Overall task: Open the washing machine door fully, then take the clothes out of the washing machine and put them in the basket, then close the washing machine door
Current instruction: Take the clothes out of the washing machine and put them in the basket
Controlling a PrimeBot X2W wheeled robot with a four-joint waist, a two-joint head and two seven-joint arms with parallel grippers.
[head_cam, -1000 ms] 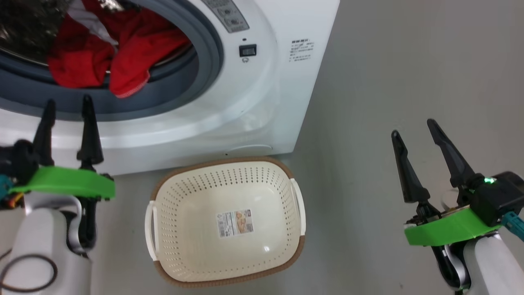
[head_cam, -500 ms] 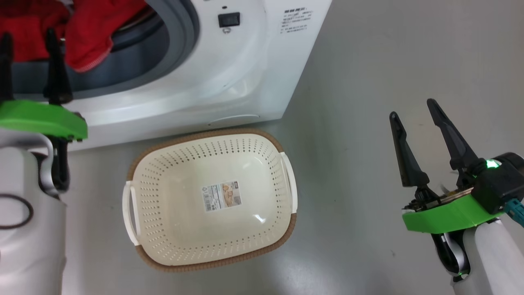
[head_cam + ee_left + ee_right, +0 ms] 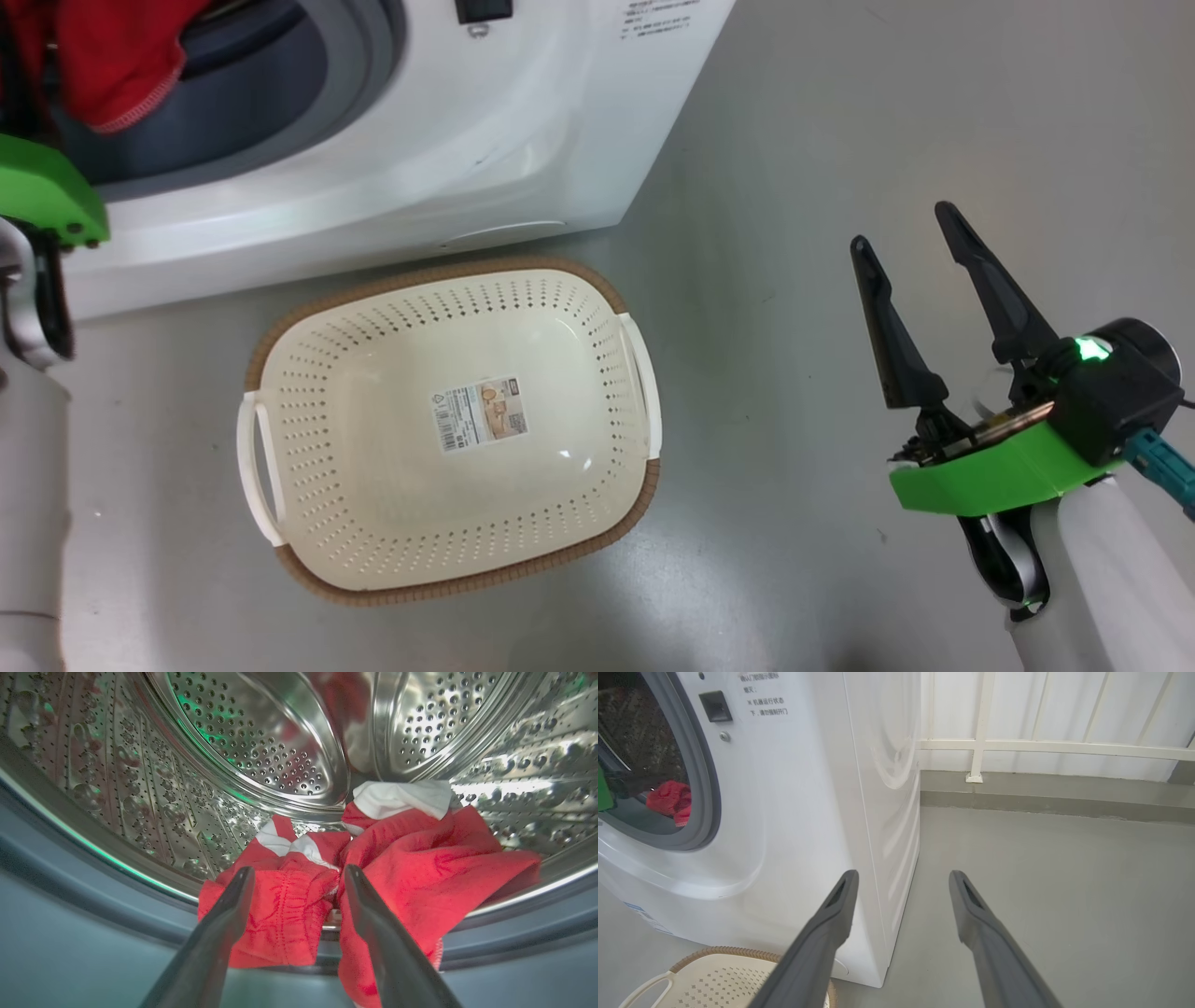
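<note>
While the left hand point(image 3: 298, 871) points into the mouth of the washing machine point(image 3: 420, 140) at the far left, its two dark fingers stand wide apart and hold nothing. Straight ahead of them lie the clothes point(image 3: 420, 858), a crumpled red heap with white panels. The heap rests on the near lip of the steel drum point(image 3: 261, 742), with one fold hanging over the grey gasket point(image 3: 280, 103). Whether the fingertips already touch the cloth cannot be told.

The fabric looks soft, light and limp, so it will likely sag and trail once lifted. A pinch on the thick bunched ridge in the middle of the heap should hold better than one on a thin hem. How many garments are tangled there cannot be told, and a loose end may drag on the gasket.

Nearer and to the right, the basket point(image 3: 448, 275) sits on the floor point(image 3: 840, 112) just beside the machine's front. It holds nothing but a paper label point(image 3: 479, 413) stuck to its bottom. Nothing stands between the drum mouth and the basket.

Further right, well apart from the basket, the right hand point(image 3: 901, 225) hovers over bare floor, open and holding nothing. A white railing point(image 3: 1041, 744) runs along the far edge of the floor.
</note>
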